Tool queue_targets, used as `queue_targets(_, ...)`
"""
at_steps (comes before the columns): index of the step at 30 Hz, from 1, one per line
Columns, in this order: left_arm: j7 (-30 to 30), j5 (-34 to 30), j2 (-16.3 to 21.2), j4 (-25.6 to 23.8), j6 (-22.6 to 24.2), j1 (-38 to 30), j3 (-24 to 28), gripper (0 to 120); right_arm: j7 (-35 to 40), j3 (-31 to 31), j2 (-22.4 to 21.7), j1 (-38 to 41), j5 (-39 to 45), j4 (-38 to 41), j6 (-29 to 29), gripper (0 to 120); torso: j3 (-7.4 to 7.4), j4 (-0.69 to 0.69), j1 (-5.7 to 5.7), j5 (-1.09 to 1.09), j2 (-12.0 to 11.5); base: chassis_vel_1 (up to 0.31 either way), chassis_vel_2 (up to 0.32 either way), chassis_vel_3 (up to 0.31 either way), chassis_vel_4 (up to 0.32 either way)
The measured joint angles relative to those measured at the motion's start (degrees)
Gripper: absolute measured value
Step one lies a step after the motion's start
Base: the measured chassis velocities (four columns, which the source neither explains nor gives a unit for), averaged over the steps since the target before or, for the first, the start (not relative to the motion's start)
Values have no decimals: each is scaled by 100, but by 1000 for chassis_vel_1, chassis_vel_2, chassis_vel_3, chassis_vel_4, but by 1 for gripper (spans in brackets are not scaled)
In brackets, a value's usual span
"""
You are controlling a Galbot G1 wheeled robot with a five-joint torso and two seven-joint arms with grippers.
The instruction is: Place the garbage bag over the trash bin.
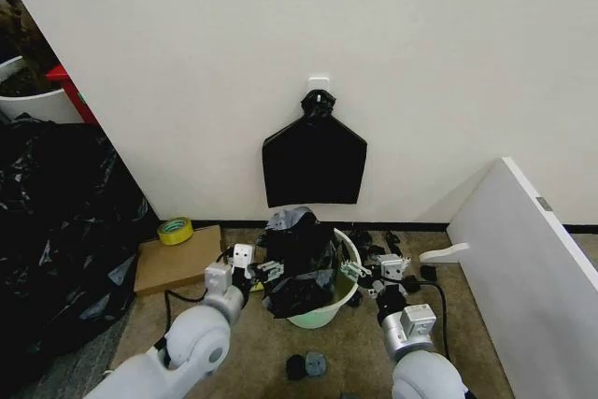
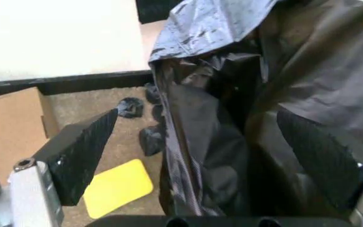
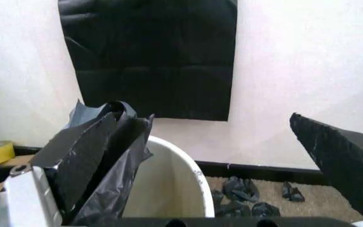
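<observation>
Both my grippers hung wide open: left gripper (image 2: 200, 151) straddling the garbage bag (image 1: 299, 259) draped on the trash bin (image 1: 322, 310), right gripper (image 3: 216, 156) at its rim. Scraps (image 1: 306, 364) littered the carpet; cardboard (image 1: 177, 263) lay nearby.

Left gripper (image 1: 264, 271) jaws spread, right gripper (image 1: 360, 273) likewise (both raised) — arms forward

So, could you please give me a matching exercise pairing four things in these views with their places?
Things:
1. garbage bag
2. flat black bundle
3. yellow tape roll
4. white board

Places:
A. on the cardboard box
B. draped over part of the trash bin
C. leaning on the right
D. hanging on the wall

Pairs: 1-B, 2-D, 3-A, 4-C
</observation>
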Motion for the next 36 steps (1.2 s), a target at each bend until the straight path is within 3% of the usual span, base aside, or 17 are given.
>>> queue_targets(10,-333,-219,-462,520,522,-429,260,100,13,62,5,-92,-13,61,-15,100,0,0,-1,-2,0,0,0,0,0)
queue_targets(14,-817,-614,-565,772,785,-734,429,97,23,71,2,-139,-11,108,-46,100,0,1,0,-1,0,0,0,0,0)
queue_targets(18,-1160,-1047,-726,994,922,-928,504,86,34,70,-10,-158,3,129,-58,100,0,0,-1,-2,0,0,0,0,0)
queue_targets(22,-1356,-1239,-898,1245,1142,-1056,621,67,46,43,-4,-141,32,144,-82,100,0,1,-1,-2,0,0,0,0,0)
queue_targets(30,-1564,-1466,-1028,1389,1238,-1220,683,42,61,42,13,-160,25,149,-97,100,-1,0,-1,-1,0,0,0,0,0)
queue_targets(36,-1665,-1560,-1030,1413,1148,-1237,635,16,68,52,-26,-159,22,149,-85,100,0,1,-1,-2,0,0,0,0,0)
